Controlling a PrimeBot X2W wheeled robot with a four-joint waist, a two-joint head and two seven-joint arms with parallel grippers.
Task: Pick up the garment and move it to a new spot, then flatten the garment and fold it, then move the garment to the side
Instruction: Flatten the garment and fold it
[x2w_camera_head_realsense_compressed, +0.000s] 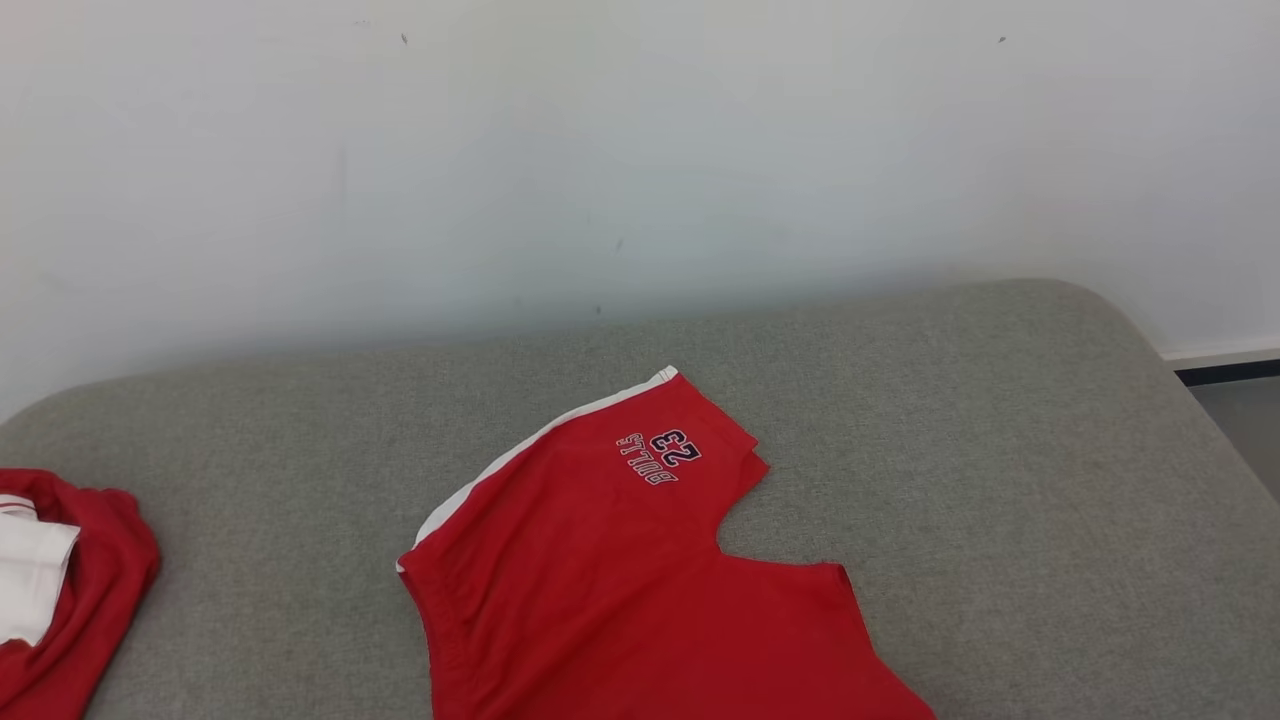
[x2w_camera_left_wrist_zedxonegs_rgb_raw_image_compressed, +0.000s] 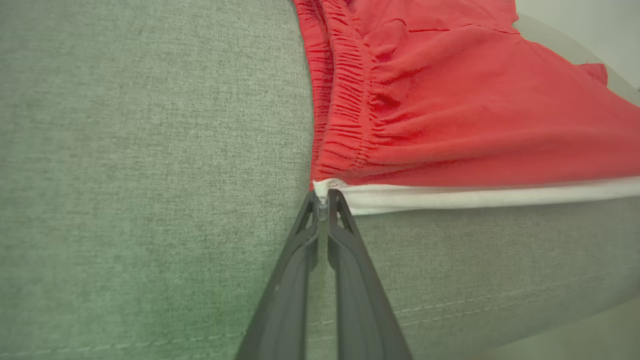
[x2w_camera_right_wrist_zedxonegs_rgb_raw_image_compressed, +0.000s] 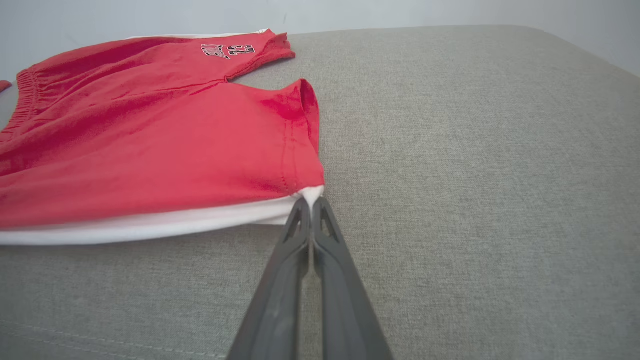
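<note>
red shorts (x2w_camera_head_realsense_compressed: 600, 590) with a white side stripe (x2w_camera_right_wrist_zedxonegs_rgb_raw_image_compressed: 150, 223) on a grey cushion (x2w_camera_head_realsense_compressed: 1000, 450)

To the left of the left gripper (x2w_camera_left_wrist_zedxonegs_rgb_raw_image_compressed: 322, 201), which pinches the white-striped waistband corner of the red shorts (x2w_camera_left_wrist_zedxonegs_rgb_raw_image_compressed: 450, 115), the grey cushion (x2w_camera_left_wrist_zedxonegs_rgb_raw_image_compressed: 150, 175) lies bare and open, while ahead and to its right the cloth covers the surface. The right gripper (x2w_camera_right_wrist_zedxonegs_rgb_raw_image_compressed: 311, 202), nipping the white hem corner, has the shorts spread on its left and bare cushion ahead and to its right. Beyond the shorts from both, the wall (x2w_camera_head_realsense_compressed: 640, 150) closes the far side, and a second red-and-white garment (x2w_camera_head_realsense_compressed: 60, 590) lies well apart past the waistband end.
</note>
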